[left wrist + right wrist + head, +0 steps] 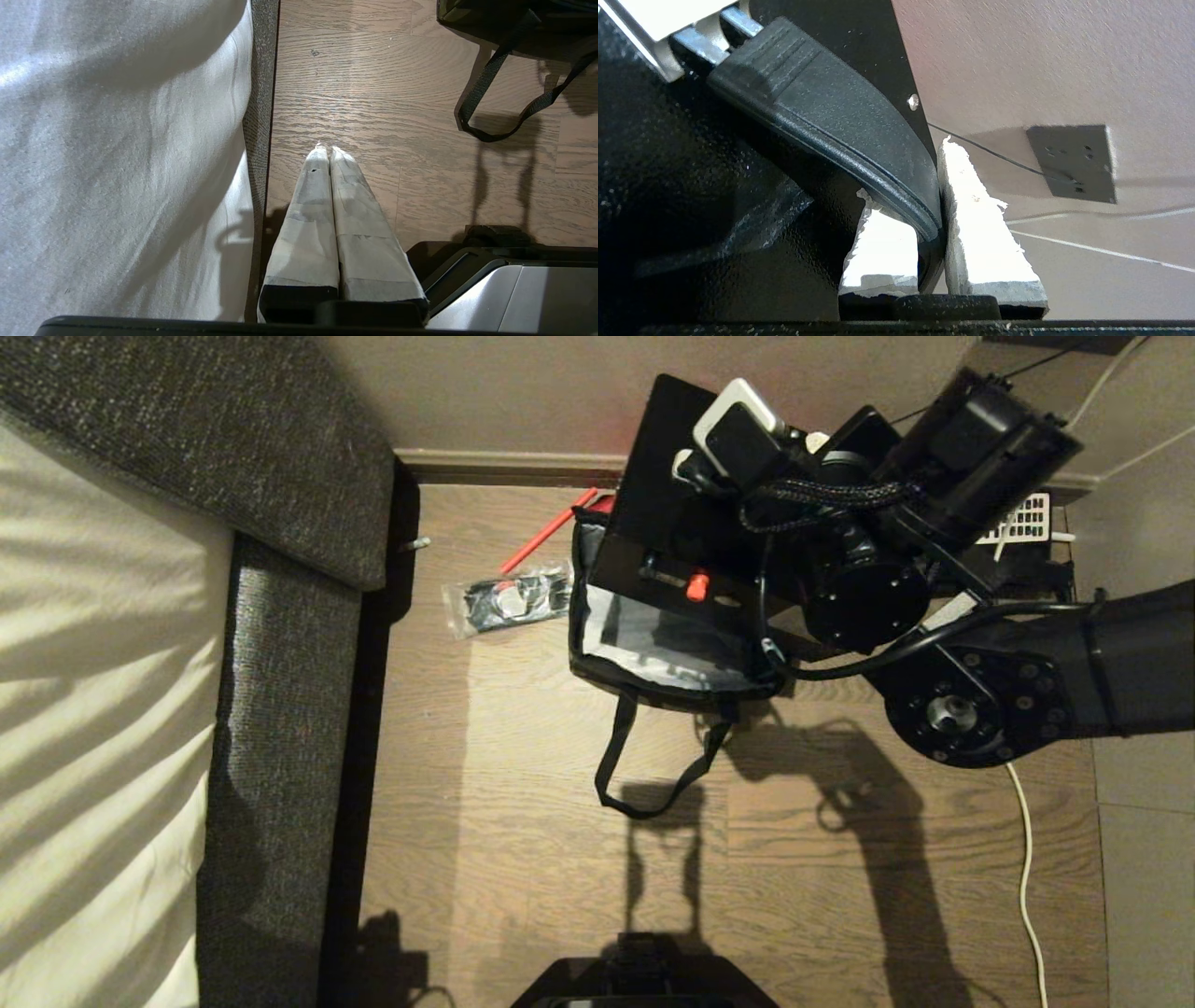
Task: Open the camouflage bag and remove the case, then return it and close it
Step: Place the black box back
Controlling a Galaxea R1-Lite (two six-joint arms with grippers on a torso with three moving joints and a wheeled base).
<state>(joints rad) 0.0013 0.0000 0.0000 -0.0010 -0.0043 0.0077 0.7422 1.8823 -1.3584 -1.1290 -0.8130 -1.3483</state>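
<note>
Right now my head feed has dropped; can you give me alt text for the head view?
The right gripper holds the black case lifted above the open camouflage bag on the wooden floor. A clear packet lies left of the bag, beside a grey bed.

Dim warm light; long hard floor shadows

Likely a bedroom at home, suggested by a bed [93, 709] with white sheet, wood-look floor [523, 821], skirting board [509, 462], wall socket [1071, 163]
</note>
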